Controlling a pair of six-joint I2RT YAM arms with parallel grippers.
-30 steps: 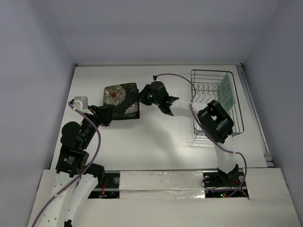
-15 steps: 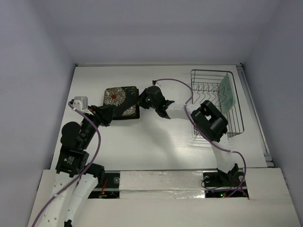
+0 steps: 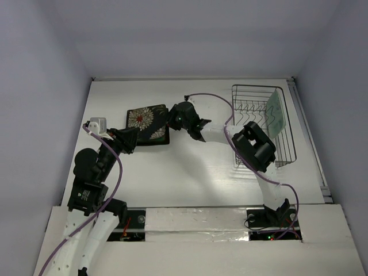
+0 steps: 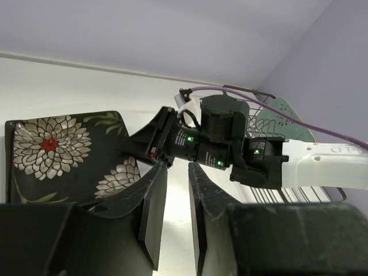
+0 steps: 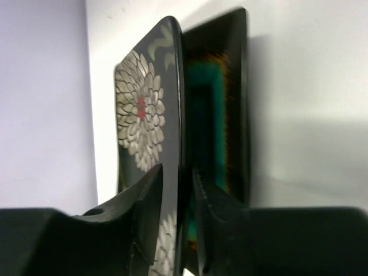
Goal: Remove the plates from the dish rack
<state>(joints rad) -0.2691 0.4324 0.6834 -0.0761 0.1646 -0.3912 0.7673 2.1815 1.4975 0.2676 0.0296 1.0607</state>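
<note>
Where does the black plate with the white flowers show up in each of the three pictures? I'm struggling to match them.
Top external: the flowered plate is left of centre, and the right gripper holds its right edge.
Left wrist: the plate is lower left, face up, with the gripper at its right edge.
Right wrist: the plate is edge-on, centre-left, pinched in the gripper.
Shared landmark: the right gripper clamped on the plate's edge.

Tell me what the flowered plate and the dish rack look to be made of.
The flowered plate: probably glazed ceramic, possibly melamine; smooth black surface with crisp printed flowers. The dish rack: thin metal wire, dark coated finish; see-through grid of slim rods.
</note>
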